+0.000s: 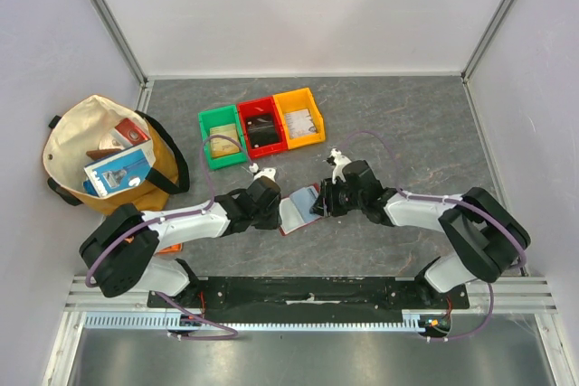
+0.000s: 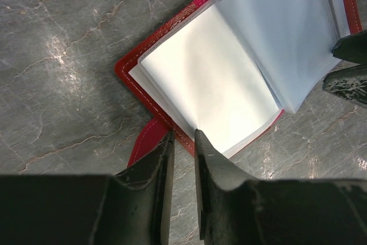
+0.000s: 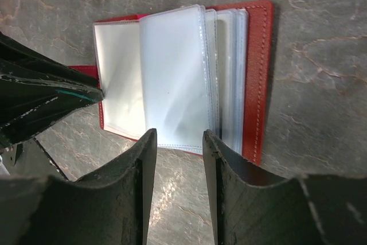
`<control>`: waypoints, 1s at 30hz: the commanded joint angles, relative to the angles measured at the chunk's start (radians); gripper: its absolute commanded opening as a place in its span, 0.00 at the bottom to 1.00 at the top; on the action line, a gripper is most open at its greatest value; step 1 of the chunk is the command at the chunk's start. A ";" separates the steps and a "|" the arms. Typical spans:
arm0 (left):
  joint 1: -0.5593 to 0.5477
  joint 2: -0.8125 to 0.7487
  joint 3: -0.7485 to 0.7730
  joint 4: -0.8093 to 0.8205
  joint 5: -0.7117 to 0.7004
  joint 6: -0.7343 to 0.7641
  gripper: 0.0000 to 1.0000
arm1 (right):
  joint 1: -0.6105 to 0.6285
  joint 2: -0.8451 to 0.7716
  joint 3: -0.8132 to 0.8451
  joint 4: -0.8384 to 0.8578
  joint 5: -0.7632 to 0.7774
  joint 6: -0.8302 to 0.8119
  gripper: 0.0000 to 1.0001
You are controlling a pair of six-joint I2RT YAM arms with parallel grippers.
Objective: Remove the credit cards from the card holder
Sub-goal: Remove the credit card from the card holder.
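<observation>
Surface: a dark grey table (image 1: 407, 133) with pale marble-like veining – matt, with soft glare patches in the wrist views.
Centre: the card holder (image 1: 298, 208) lies open and flat on the table, red cover down, clear blue-grey sleeves fanned upward.
Far side: three small bins touching in a slightly slanted row – green bin (image 1: 222, 137), red bin (image 1: 262, 128), yellow bin (image 1: 301, 117), left to right.
Left edge: a cream canvas bag (image 1: 109, 155) with tan sides and black straps, standing with its mouth open, well apart from the card holder.
Near left: an orange flat packet (image 1: 170, 248), mostly hidden.
</observation>
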State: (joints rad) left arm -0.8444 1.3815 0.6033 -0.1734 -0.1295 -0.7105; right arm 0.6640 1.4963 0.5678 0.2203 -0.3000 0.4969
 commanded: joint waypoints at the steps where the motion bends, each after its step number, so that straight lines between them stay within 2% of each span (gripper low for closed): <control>1: -0.004 0.019 -0.013 0.040 0.008 -0.037 0.26 | 0.025 0.048 0.035 0.022 -0.033 0.006 0.45; 10: -0.002 0.011 -0.039 0.080 0.027 -0.060 0.25 | 0.080 0.087 0.112 0.071 -0.158 0.025 0.42; 15: -0.004 0.013 -0.046 0.097 0.034 -0.069 0.24 | 0.108 0.055 0.158 0.022 -0.191 -0.003 0.41; 19: -0.005 0.004 -0.050 0.091 0.028 -0.076 0.24 | 0.108 -0.054 0.168 -0.137 0.011 -0.076 0.44; 24: -0.004 0.004 -0.051 0.089 0.025 -0.076 0.24 | 0.108 -0.174 0.130 -0.266 0.345 -0.093 0.58; 26: -0.002 0.002 -0.050 0.089 0.027 -0.076 0.24 | 0.106 -0.179 0.122 -0.283 0.389 -0.095 0.61; 30: -0.004 0.005 -0.050 0.089 0.027 -0.076 0.24 | 0.105 -0.130 0.122 -0.283 0.372 -0.075 0.63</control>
State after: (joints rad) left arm -0.8440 1.3811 0.5705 -0.0937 -0.1040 -0.7528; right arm 0.7708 1.3293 0.6987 -0.0093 -0.0219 0.4252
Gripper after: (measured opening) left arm 0.240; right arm 0.621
